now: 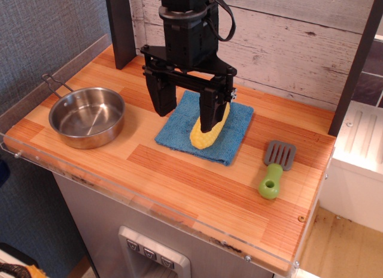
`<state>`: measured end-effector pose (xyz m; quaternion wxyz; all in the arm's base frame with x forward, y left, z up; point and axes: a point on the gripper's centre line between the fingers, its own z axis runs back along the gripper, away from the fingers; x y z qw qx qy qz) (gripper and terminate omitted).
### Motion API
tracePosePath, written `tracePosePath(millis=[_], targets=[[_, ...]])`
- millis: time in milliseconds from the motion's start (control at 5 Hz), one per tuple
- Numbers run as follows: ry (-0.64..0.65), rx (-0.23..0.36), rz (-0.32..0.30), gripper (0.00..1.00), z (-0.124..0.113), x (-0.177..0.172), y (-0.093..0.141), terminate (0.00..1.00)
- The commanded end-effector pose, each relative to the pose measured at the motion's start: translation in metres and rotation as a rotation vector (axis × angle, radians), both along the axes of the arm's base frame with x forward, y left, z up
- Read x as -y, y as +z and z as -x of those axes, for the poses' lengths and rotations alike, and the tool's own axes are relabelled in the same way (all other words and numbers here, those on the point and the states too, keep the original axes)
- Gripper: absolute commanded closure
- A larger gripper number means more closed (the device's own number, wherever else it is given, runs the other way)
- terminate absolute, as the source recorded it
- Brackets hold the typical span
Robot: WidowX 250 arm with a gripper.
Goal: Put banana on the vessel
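I see no readable writing; gripper [187,109] spread wide above banana [207,134] on blue cloth [230,140], vessel [87,117] well apart

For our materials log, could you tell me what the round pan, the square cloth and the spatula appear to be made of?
Pan: polished metal, probably stainless steel, judging by its mirror-like reflections and thin wire handle.
Cloth: blue, matte, soft-looking fabric, perhaps microfibre or terry.
Spatula: looks like plastic, with a grey slotted blade and a smooth green handle.
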<state>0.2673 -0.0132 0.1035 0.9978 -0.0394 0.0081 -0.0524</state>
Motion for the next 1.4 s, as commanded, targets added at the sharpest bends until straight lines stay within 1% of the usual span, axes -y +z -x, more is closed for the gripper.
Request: tracePosePath(millis=[0,200,400,600,800,1000,1200], targets=[[0.0,0.0,0.0,0.0,0.0,0.0,0.0,0.0],[0.051,0.027,-0.021,0.0,-0.021,-0.011,-0.006,0.0],[0.092,0.058,-0.08,0.0,-0.043,-0.02,-0.013,0.0],[0.127,0.085,-0.111,0.0,-0.056,-0.023,-0.024,0.0],[0.155,0.106,-0.115,0.0,-0.063,-0.021,-0.038,0.0],[0.17,0.107,-0.099,0.0,-0.07,-0.016,-0.051,0.0],[0.175,0.094,-0.098,0.0,-0.076,-0.01,-0.062,0.0]])
